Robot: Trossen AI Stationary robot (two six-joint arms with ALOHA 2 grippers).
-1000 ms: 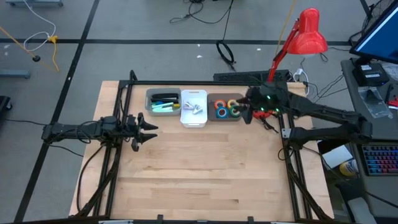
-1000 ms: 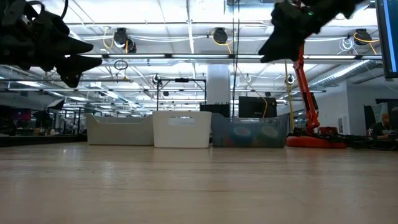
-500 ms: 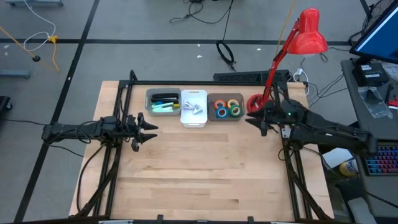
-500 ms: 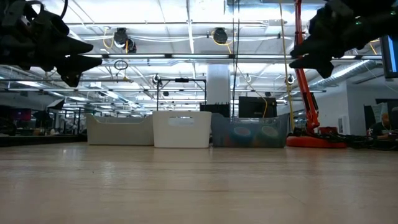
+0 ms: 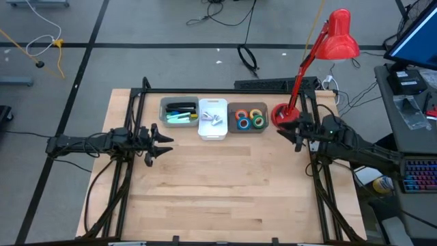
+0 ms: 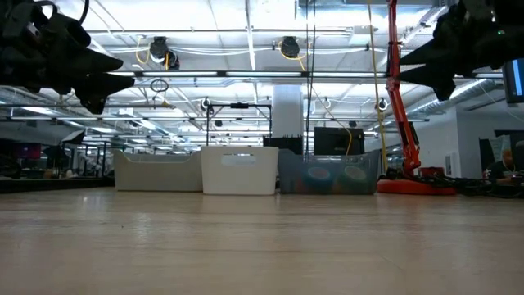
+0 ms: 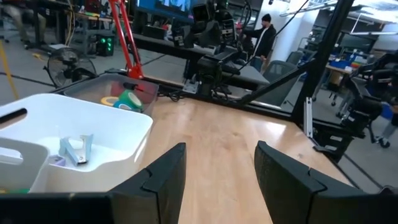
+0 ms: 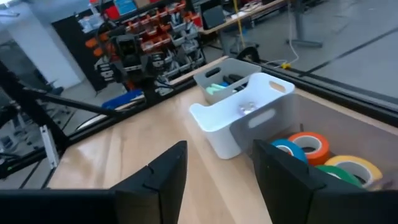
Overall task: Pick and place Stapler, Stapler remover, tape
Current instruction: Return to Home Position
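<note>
Right tool (image 5: 290, 134) has drawn back from the bin (image 5: 246, 106) of tape (image 5: 250, 119), open and seemingly empty; left tool (image 5: 164, 145) waits open.

We've got a pale wooden table (image 5: 218, 198) on a grey floor (image 5: 157, 27) crossed by dark lines, with loose cables (image 5: 247, 58) lying behind it. A red desk lamp (image 5: 339, 37) stands at the table's far right corner. Off to the right there's a keyboard (image 5: 418, 175) and a lit monitor (image 5: 418, 31). Bright ceiling lights (image 6: 213, 20) overhead, and a person in dark clothes (image 7: 265, 38) stands way back.
</note>
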